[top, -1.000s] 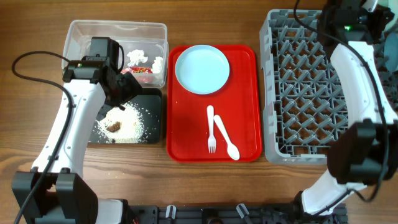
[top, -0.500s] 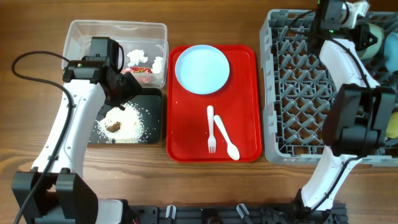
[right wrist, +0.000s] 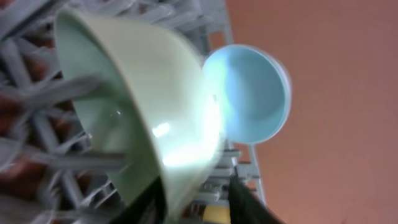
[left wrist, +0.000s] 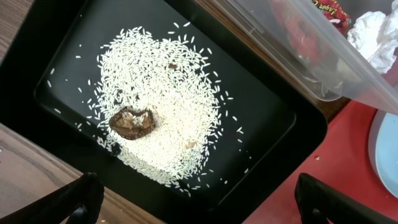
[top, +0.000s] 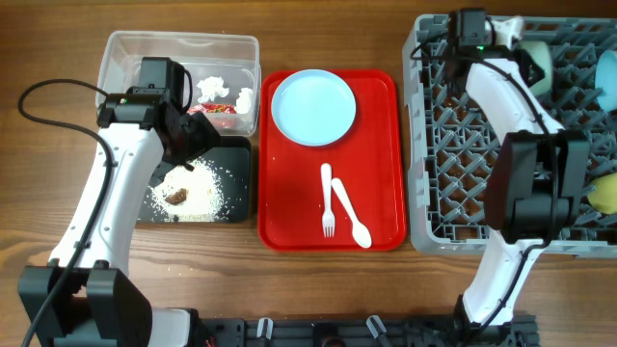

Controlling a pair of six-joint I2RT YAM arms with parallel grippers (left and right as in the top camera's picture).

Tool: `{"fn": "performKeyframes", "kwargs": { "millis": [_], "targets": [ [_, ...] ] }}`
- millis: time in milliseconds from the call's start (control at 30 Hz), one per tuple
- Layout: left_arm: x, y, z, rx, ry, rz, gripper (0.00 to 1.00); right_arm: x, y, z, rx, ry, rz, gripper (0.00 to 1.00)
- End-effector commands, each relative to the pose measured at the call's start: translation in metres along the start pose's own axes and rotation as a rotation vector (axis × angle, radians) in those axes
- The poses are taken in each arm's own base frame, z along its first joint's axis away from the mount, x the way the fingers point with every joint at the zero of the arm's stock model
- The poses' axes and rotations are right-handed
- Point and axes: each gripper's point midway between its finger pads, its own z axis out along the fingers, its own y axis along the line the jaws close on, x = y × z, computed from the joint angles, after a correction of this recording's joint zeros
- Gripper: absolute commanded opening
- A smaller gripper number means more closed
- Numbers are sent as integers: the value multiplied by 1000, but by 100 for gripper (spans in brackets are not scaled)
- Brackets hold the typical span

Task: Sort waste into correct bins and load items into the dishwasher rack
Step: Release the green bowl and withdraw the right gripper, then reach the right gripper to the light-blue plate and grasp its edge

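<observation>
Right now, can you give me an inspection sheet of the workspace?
Surface: wooden table, red tray on it.
Job's things: plate, fork, spoon on the red tray; tissue, wrapper in tub; rice in black tray; green bowl, blue bowl, yellow cup at the rack.
Clutter: nothing seen.
End effectors: left end effector open over black tray; right end effector at the green bowl's rim, grip unclear.
Cables: black cable loops beside left arm.
Surroundings: nothing seen.

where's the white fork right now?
Overhead view: the white fork lies on the red tray, just left of the white spoon, below the light blue plate.
</observation>
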Motion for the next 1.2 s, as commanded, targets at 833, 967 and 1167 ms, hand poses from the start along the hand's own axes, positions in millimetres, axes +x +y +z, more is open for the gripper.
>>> {"fn": "performKeyframes", "kwargs": {
  "millis": [833,967,1167],
  "targets": [
    [-3,3,-3,-1,-16,-25,100,0,96,-272,-1417,-141,62,73],
    [-3,3,-3,-1,-16,-25,100,9,141,-266,-1372,-48,52,62],
    [-3,3,-3,-1,-16,-25,100,27,203,-252,-1323,104,72,59]
  ]
}}
